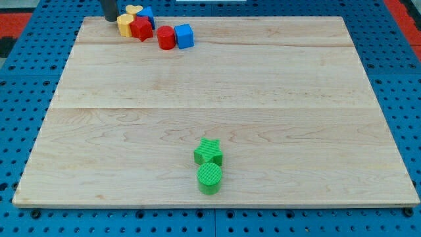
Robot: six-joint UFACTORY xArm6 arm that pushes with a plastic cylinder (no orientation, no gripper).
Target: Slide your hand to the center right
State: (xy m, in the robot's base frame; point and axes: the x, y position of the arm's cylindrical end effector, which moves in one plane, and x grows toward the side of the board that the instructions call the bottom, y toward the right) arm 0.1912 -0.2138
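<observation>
The dark rod is standing at the view's top left, my tip resting at the far edge of the wooden worktop, just to the left of a yellow block of unclear shape. There are no jaws on this arm, only the bare rod, so nothing is being held. Beside the tip a cluster is sitting: a yellow heart block, a red star-like block, a blue block partly hidden behind it, then a red cylinder touching a blue cube toward the view's right. Near the view's bottom centre a green star block is touching a green cylinder. The task appears hardly begun: the tip is lying well apart from the centre right of the board, and a long diagonal slide seems to be remaining, with the red cylinder and blue cube judged the likeliest obstacles. The worktop is a pale, planked board lying on a blue perforated base; a red patch is showing at the view's upper corners.
</observation>
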